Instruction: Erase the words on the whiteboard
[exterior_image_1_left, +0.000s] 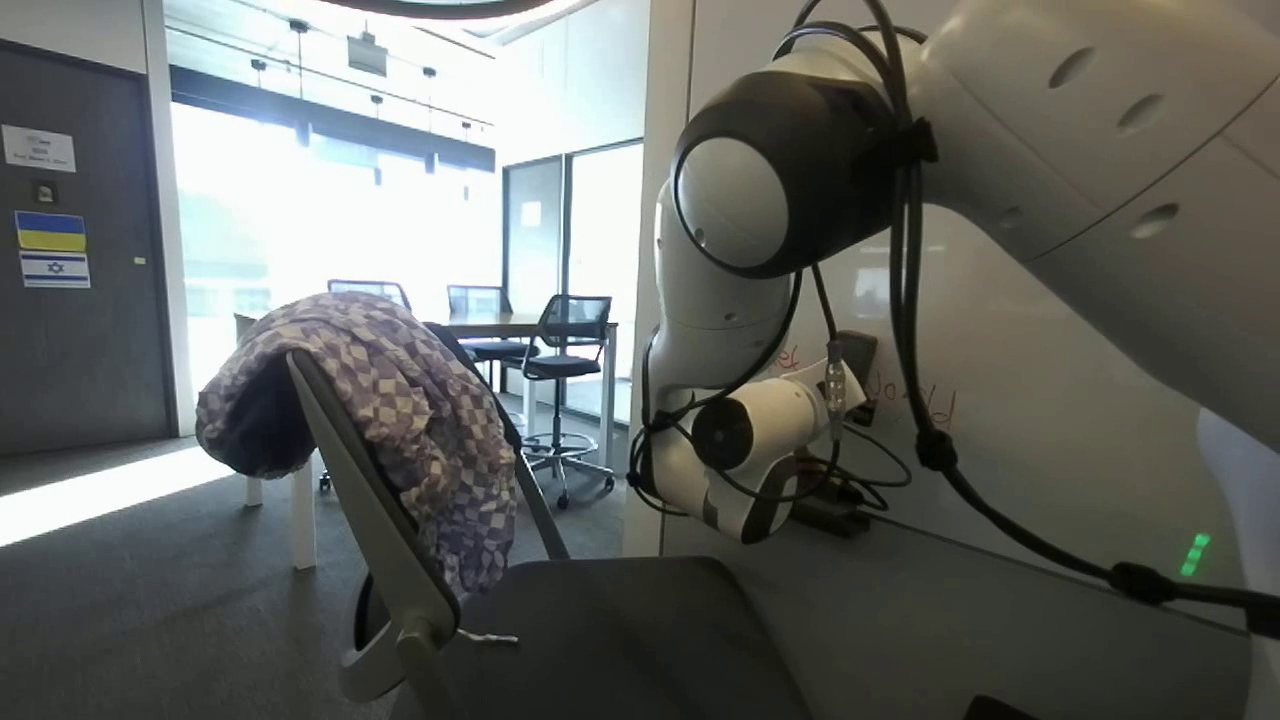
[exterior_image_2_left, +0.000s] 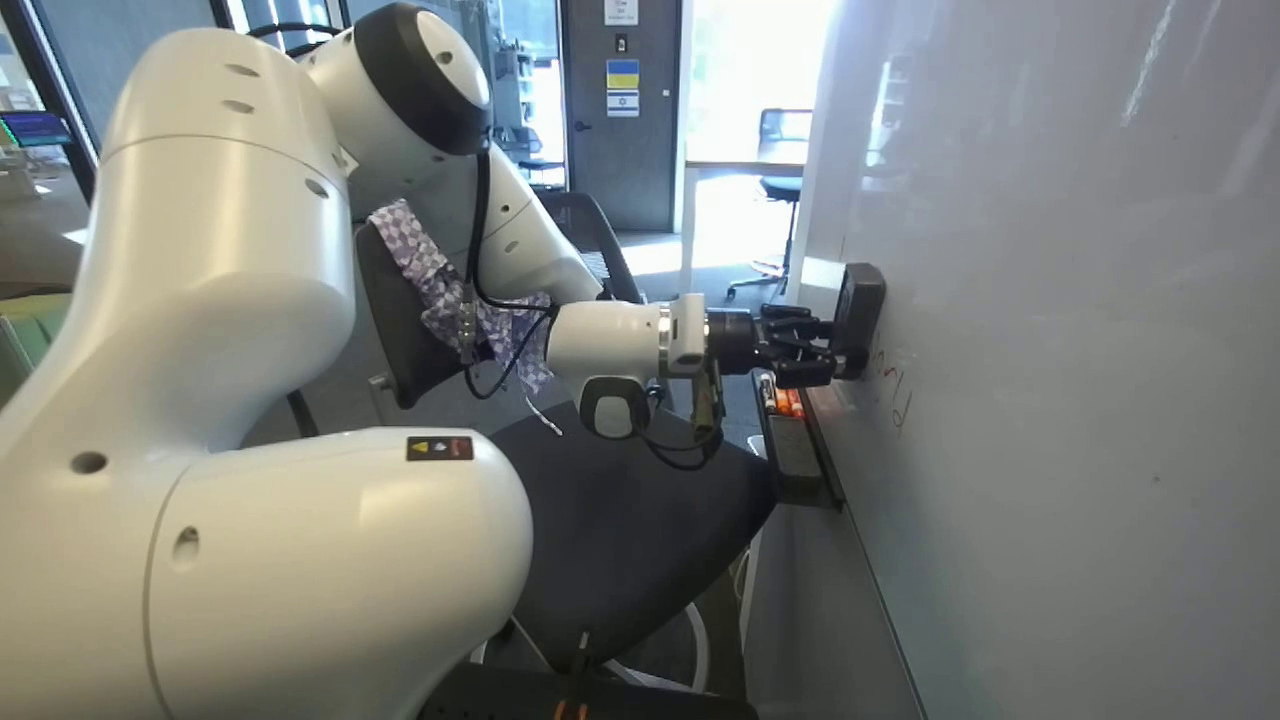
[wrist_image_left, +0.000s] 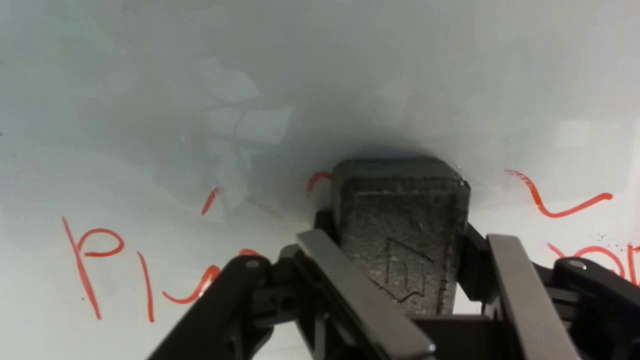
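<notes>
Words in thin red script cross the board on either side of the gripper, which grasps a dark eraser between its two fingers. The line's long axis runs roughly level through the wrist view, with a looped letter at its end left of the gripper and more strokes, partly cut by the frame, to the right; the stretch between is hidden behind eraser and fingers. From the wrist the letters stand upright, tops away from the gripper's base. In an exterior view they stand upright, the line slanting down to the right, a few strokes left of the gripper and a longer run, ending in a "d," right of it. In the wrist view, short broken strokes sit above the line: one left of the gripper, one at the eraser's edge, one to the right. The eraser's own long axis is close to vertical in both exterior views, its broad back toward the gripper; its far face touches the board. Below the gripper, a tray on the board holds pens, beside a chair.
</notes>
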